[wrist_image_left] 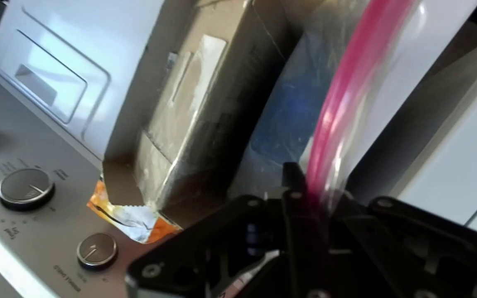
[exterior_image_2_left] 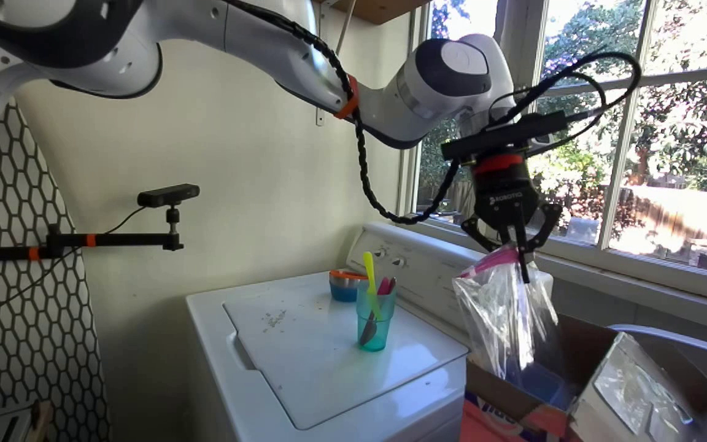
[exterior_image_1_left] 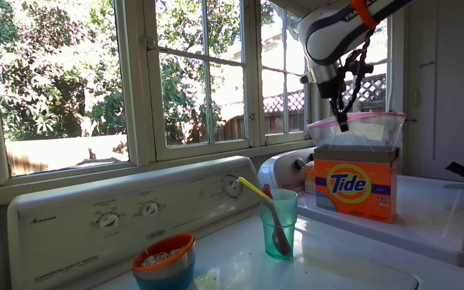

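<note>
My gripper (exterior_image_1_left: 342, 124) is shut on the clear plastic bag (exterior_image_1_left: 361, 137) with a pink zip edge. In an exterior view the gripper (exterior_image_2_left: 519, 261) has its fingers close together at the top of the bag (exterior_image_2_left: 494, 313), which hangs down into an open orange Tide box (exterior_image_1_left: 355, 189). In the wrist view the pink zip strip (wrist_image_left: 346, 95) runs up from between the fingertips (wrist_image_left: 309, 182). Something blue (wrist_image_left: 290, 116) shows through or behind the bag; I cannot tell what it is. The bag's lower end is partly hidden by the box walls.
The box stands on a white appliance (exterior_image_1_left: 429, 209) beside the white washer (exterior_image_1_left: 67, 229). A green cup (exterior_image_1_left: 278, 225) with a yellow-handled utensil and a spoon stands on the washer lid. An orange-rimmed bowl (exterior_image_1_left: 163, 262) of flakes is near the control panel. Windows (exterior_image_1_left: 204, 72) are behind.
</note>
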Robot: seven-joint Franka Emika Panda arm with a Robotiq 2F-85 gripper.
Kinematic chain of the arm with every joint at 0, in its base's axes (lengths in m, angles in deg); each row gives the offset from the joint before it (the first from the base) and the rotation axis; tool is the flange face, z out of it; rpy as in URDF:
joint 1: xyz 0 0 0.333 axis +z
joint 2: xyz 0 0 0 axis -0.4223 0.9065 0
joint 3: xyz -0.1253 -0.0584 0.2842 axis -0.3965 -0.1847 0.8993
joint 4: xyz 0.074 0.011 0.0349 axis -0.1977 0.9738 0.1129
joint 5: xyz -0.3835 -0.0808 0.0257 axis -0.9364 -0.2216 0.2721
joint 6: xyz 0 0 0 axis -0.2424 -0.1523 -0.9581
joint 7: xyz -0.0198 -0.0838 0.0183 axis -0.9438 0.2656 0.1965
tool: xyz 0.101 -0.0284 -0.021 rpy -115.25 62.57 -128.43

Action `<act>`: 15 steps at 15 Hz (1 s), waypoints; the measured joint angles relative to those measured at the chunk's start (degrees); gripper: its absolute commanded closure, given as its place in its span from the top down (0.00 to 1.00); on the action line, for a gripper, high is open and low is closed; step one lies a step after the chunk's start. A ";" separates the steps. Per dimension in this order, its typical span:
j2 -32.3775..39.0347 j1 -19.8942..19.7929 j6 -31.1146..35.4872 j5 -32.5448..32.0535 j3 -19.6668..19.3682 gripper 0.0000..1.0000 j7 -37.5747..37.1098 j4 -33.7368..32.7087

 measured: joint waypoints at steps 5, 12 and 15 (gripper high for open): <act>3.40 -1.09 -2.09 5.84 0.41 0.01 -0.87 -1.81; 6.08 -1.14 -11.47 5.84 -0.42 0.01 -10.70 -5.45; 7.82 -1.13 -16.70 5.86 -0.44 0.01 -15.60 -7.74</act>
